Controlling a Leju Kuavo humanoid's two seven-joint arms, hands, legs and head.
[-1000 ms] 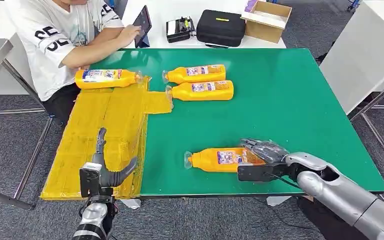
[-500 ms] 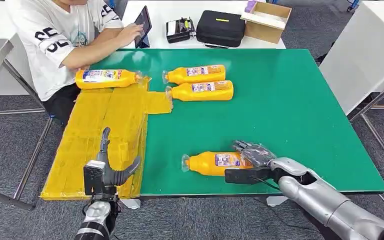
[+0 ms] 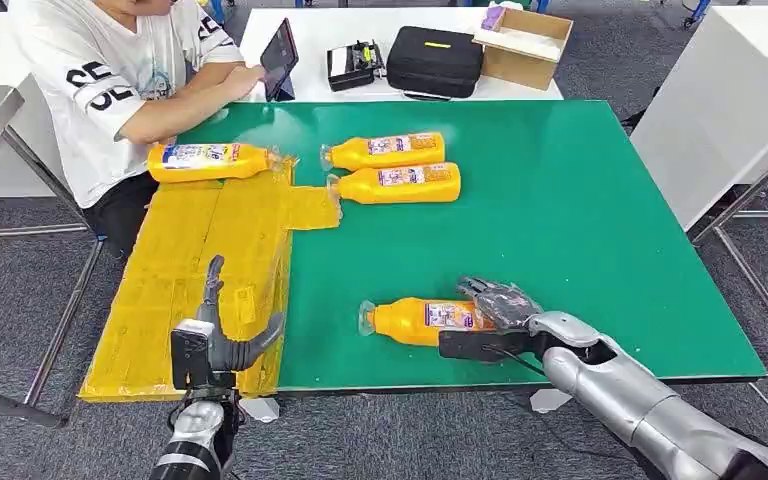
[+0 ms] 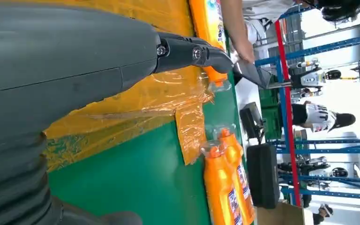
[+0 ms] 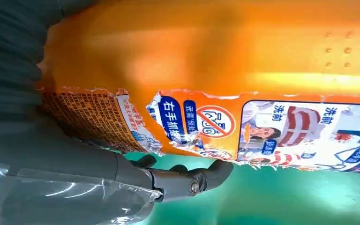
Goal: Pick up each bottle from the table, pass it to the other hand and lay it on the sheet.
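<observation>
Left hand [image 3: 222, 335]: nearest item, raised over the near corner of the sheet; fingers spread and apart, thumb out to the side, holding nothing. In the left wrist view [image 4: 65, 79] a dark finger stretches out above the sheet's wrinkled film.

Right hand [image 3: 495, 318]: low at the near edge of the table, fingers wrapped over the base end of the near bottle, thumb lying along the bottle's near side; it grasps the bottle. In the right wrist view [image 5: 75, 159] the index finger sits under the torn label, with green table surface just beyond it.

Near bottle [image 3: 420, 319]: orange, lying on its side, cap end pointing away from the right hand and toward the left hand; base end inside the right hand's grasp. Whether it rests on the table or is just lifted cannot be told.

Sheet [image 3: 175, 270]: yellow, crinkled, wrapped over the table's left portion; directly under and ahead of the left hand, well apart from the right hand.

Table [image 3: 560, 200]: green top, running ahead of both hands.

Pair of bottles [image 3: 392, 168]: two orange bottles lying side by side on the green surface, far ahead of both hands, caps at the sheet's far tab.

Bottle on sheet [image 3: 210, 160]: orange, on its side at the sheet's far edge, straight ahead of the left hand.

Person [image 3: 110, 80]: seated beyond the far corner of the sheet, white shirt, one hand on a tablet [image 3: 278, 60].

Black case [image 3: 435, 62]: on the white surface past the table.

Cardboard box [image 3: 525, 45]: beside the black case, flaps up.
</observation>
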